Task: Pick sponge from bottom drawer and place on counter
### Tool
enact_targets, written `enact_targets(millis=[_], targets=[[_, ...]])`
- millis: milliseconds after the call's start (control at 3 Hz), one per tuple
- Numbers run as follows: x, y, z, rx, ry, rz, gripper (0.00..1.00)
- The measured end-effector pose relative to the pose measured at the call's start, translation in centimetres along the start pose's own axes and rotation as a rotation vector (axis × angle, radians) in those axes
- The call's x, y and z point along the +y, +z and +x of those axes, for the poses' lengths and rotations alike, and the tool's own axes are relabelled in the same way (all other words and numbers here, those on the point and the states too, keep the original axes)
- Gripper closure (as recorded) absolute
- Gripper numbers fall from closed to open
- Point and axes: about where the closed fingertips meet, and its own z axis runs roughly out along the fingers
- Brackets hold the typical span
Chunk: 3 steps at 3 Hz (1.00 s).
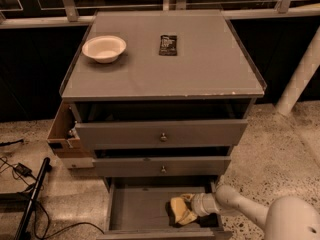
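While gripper [188, 206] sits in bottom drawer [135, 209], sponge [178, 214] touches its tip; grasp: cannot tell.

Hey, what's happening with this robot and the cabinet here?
The robot's arm reaches down into the open bottom drawer, and its gripper is at the yellow sponge, which is toward the right of the drawer. The sponge is not yet lifted out. Up on the counter sit a white bowl and a black packet.

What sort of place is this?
Probably a test lab, not a kitchen: a lone drawer cabinet on speckled floor, loose cables beside it, and the gripper in the bottom drawer at the sponge.
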Motion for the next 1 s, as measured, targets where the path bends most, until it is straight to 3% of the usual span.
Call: enact_targets(millis=[667,1000], targets=[[-0.3,-15.2,-7.6,0.013,0.060,0.158,1.00],[0.2,-17.4,-9.7,0.037,0.015,0.151,1.00]])
